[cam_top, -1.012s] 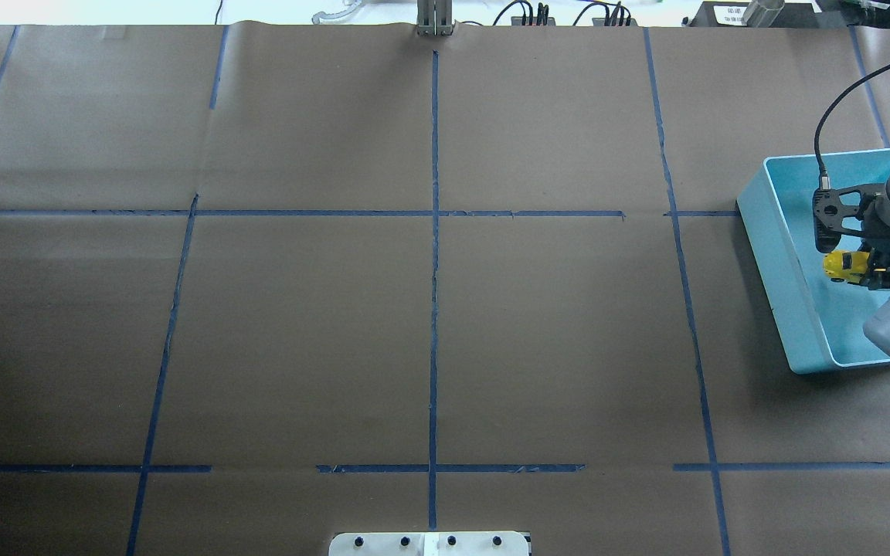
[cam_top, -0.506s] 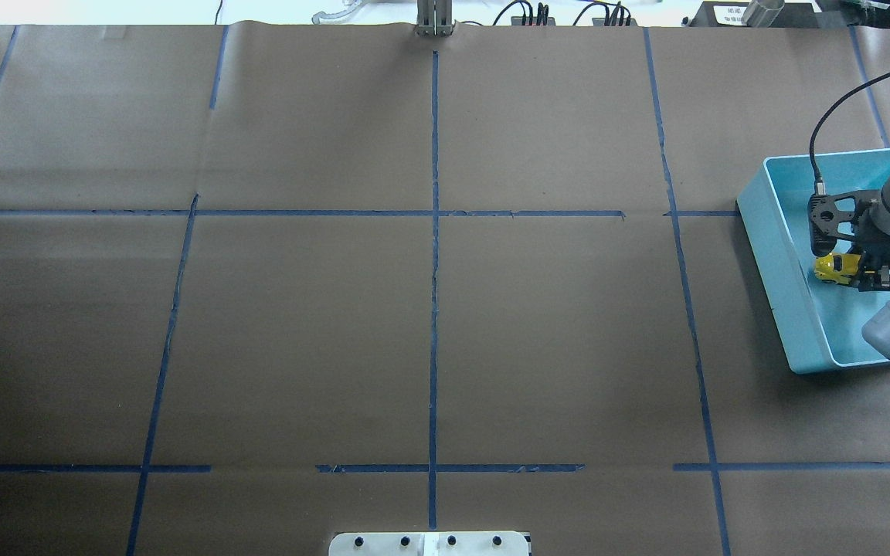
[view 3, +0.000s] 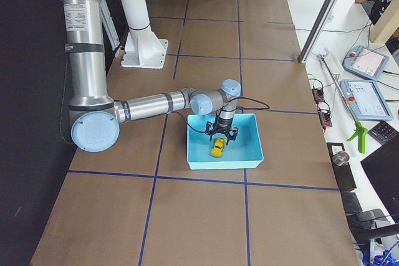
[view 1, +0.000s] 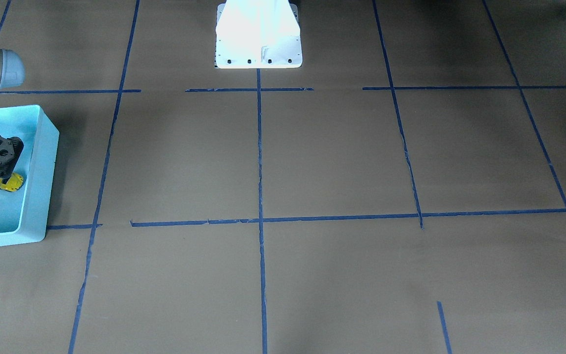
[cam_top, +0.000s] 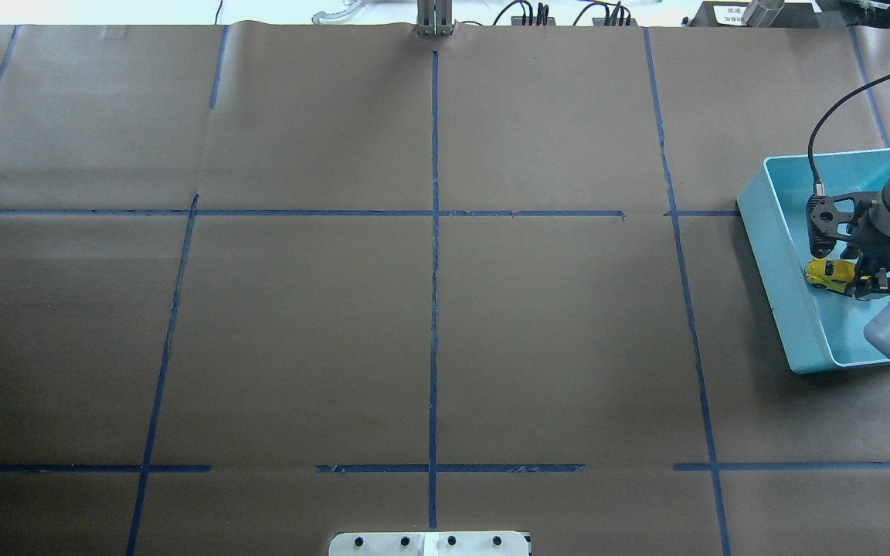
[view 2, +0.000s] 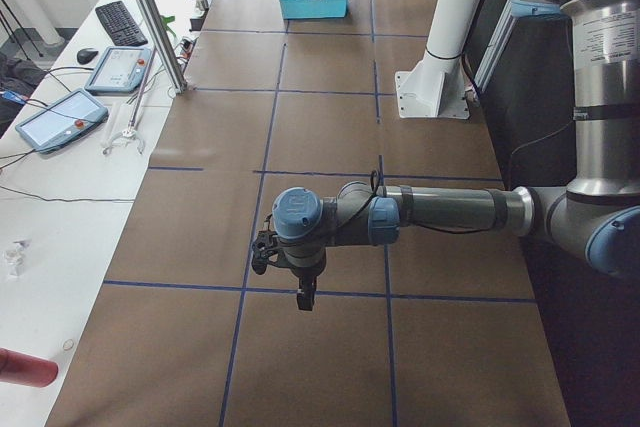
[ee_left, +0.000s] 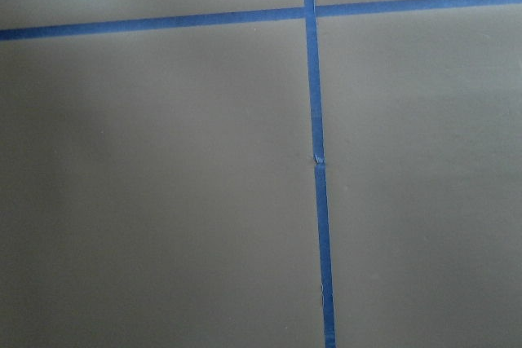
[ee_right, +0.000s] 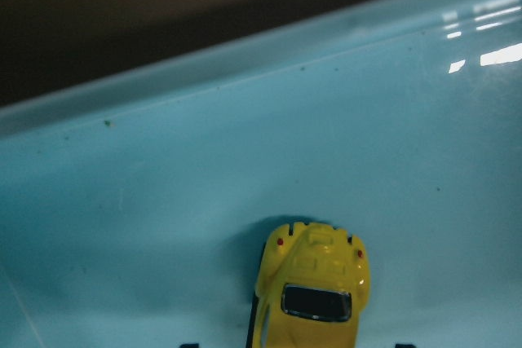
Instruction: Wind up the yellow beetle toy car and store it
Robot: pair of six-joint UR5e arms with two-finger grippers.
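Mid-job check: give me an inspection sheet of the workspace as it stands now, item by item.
Surface: table covered in brown paper with blue tape lines.
Job's things: yellow beetle toy car lies on the floor of the turquoise bin, near the wall toward the table's middle.
Clutter: nothing seen.
End effectors: right end effector is just above the car, its fingers seemingly apart from the car's sides, so open. Left end effector is over bare paper; open or shut cannot be told.
Cables: black cable arcs up from the right wrist.
Surroundings: tablets and a keyboard on the side bench.
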